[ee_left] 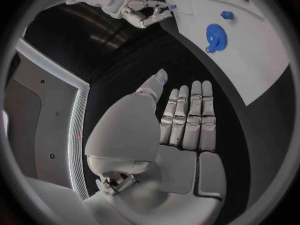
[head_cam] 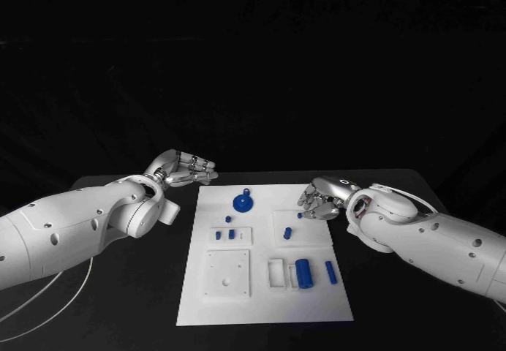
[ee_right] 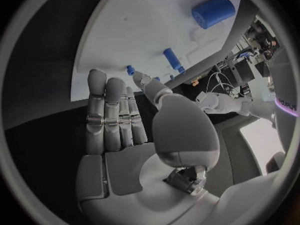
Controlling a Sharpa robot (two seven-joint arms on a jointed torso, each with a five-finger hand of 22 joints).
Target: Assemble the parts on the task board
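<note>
White board [head_cam: 264,292] sits in the middle of your head view on the black desk [head_cam: 126,307], with the blue parts scattered over it: a gear [head_cam: 243,202] near the top, a fat cylinder [head_cam: 303,273] and a slim bar [head_cam: 331,272] lower right, and small pegs [head_cam: 224,235] in a recess at centre left.

Watch the right hand [head_cam: 319,198] first. It hangs at the board's right edge, just beside the short peg [head_cam: 287,233], and in its wrist view its fingers [ee_right: 111,110] lie bent and side by side, with nothing in them. If you drop it from there without opening a pinch, I'd expect it to nudge that peg or slide the board itself, since nothing seems to fix the plate down. The cylinder looks free to roll if brushed.

Your left hand [head_cam: 181,168] is off the board's upper left corner, over bare desk. Its fingers [ee_left: 187,115] are flat and held together, thumb apart, holding nothing. Bringing it in low risks clipping the gear.
</note>
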